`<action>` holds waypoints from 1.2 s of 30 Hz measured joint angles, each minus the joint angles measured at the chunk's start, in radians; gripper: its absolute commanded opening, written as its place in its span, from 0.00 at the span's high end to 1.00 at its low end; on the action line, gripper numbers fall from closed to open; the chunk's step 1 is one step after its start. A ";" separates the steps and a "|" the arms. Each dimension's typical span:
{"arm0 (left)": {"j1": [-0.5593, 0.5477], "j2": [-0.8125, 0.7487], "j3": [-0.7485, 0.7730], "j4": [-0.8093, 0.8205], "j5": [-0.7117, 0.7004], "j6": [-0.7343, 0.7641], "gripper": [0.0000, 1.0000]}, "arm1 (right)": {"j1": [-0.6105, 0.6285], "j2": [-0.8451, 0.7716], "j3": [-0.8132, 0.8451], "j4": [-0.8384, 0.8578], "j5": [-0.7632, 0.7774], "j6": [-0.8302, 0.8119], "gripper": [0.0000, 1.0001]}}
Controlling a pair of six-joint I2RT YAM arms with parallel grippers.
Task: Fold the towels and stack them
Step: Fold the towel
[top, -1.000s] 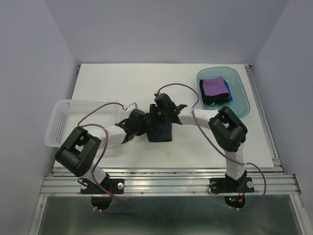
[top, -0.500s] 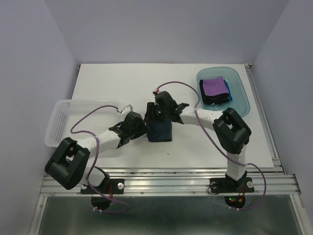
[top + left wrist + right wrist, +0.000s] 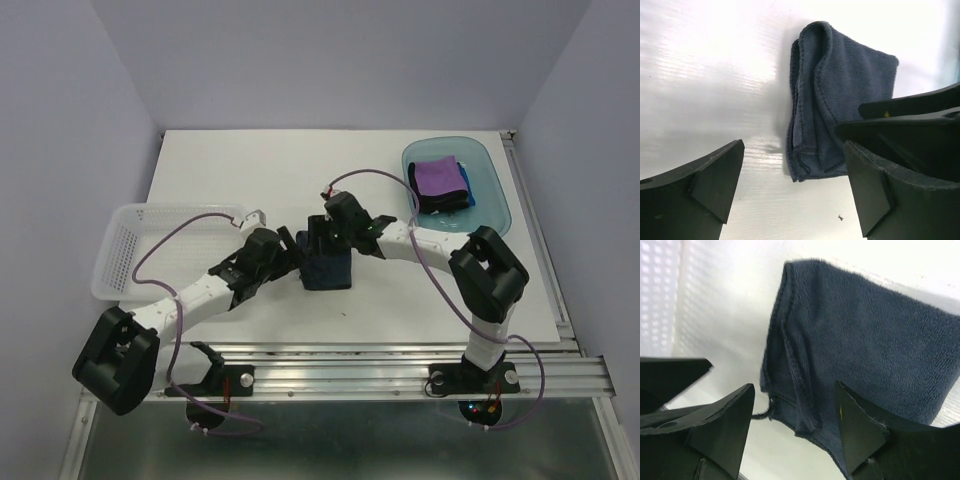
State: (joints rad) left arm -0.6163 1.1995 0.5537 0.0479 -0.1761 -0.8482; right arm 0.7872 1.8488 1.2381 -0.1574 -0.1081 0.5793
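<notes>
A dark navy towel (image 3: 328, 272) lies folded on the white table between the two arms. My left gripper (image 3: 289, 252) stands open just left of it. In the left wrist view the towel (image 3: 840, 95) lies ahead of the wide-open left gripper (image 3: 795, 195), with nothing between the fingers. My right gripper (image 3: 316, 238) is open at the towel's far left corner. In the right wrist view the right gripper (image 3: 790, 430) stands apart over the towel's (image 3: 865, 340) near edge. A purple towel (image 3: 440, 177) tops a stack with a blue towel (image 3: 469, 187) in the tray.
The translucent teal tray (image 3: 497, 205) stands at the back right. A white mesh basket (image 3: 130, 250) sits at the left, close to the left arm's forearm. The right gripper's black fingers (image 3: 910, 117) reach into the left wrist view beside the towel.
Both grippers have opened and let go of the navy towel, which now rests folded on the table. The left arm's elbow has swung out and down to the left.
</notes>
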 measured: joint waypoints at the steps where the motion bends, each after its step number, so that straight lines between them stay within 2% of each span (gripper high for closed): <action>1: 0.000 -0.011 0.000 -0.002 0.000 0.003 0.05 | 0.000 0.000 -0.007 0.000 -0.006 -0.007 0.25; 19: 0.000 -0.206 0.000 -0.092 -0.054 0.020 0.02 | 0.007 0.076 -0.024 0.019 -0.214 -0.050 0.27; 36: 0.001 -0.234 -0.004 -0.133 -0.098 0.008 0.02 | 0.062 0.122 0.044 0.008 -0.200 -0.057 0.24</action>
State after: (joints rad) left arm -0.6155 0.9657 0.5495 -0.0853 -0.2745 -0.8398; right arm 0.8490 1.9713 1.2823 -0.1493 -0.3084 0.5220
